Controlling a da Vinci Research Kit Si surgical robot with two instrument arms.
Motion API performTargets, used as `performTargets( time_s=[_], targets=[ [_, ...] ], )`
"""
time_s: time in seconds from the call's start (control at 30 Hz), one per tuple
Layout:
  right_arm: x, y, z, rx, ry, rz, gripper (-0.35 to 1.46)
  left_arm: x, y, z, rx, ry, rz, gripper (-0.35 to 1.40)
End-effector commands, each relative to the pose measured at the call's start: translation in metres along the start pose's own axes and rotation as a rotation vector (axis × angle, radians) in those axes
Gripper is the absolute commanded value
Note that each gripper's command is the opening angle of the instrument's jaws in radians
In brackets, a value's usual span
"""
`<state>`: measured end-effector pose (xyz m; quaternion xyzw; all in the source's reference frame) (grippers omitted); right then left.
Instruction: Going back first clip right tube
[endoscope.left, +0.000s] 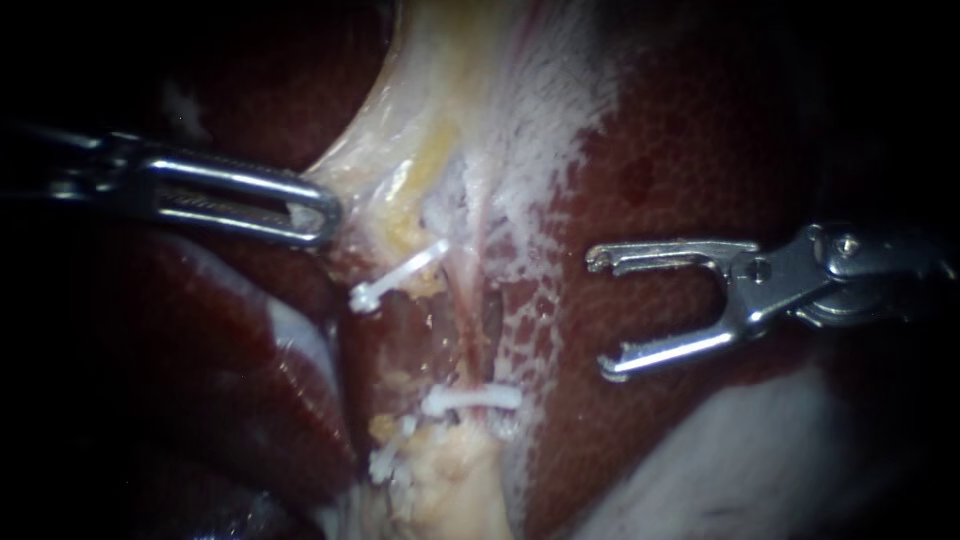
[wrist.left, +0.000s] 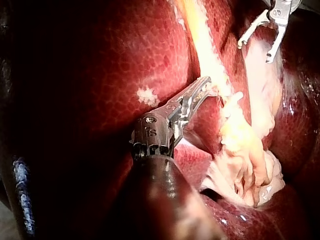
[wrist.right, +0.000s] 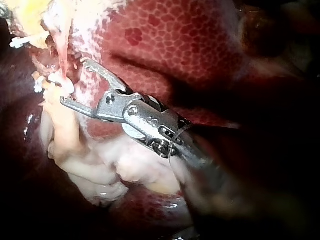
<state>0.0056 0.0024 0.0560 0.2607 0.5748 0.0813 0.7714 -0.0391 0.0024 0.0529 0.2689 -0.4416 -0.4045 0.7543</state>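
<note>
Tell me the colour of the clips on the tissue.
Both are white: the upper clip and the lower clip. The endoscope view shows them best.

Seen against pale tissue, with dark red, mottled liver to the right. Lit hard at the middle of the endoscope view, lost to black along its left and right edges. Showed a pale patch low on the right; glistened wetly in both wrist views.
</note>
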Motion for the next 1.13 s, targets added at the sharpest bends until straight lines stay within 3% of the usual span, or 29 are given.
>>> performTargets(
  time_s=[0.03, 0.37, 1.13],
  targets=[
    [0.0, 0.0, -0.0001, -0.002, 0.0, 0.0, 0.6, 0.0002, 0.0002, 0.0006, 0.007, 0.008, 0.0, -0.35],
    [0.0, -0.0002, -0.0001, -0.003, 0.0, 0.0, 0.6, 0.0006, -0.0002, 0.003, 0.019, 0.023, 0.0, -0.35],
    [0.0, -0.0003, 0.0002, -0.005, 0.0, 0.0, 0.6, 0.0006, -0.0006, 0.003, 0.023, 0.024, 0.001, -0.35]
  ],
)
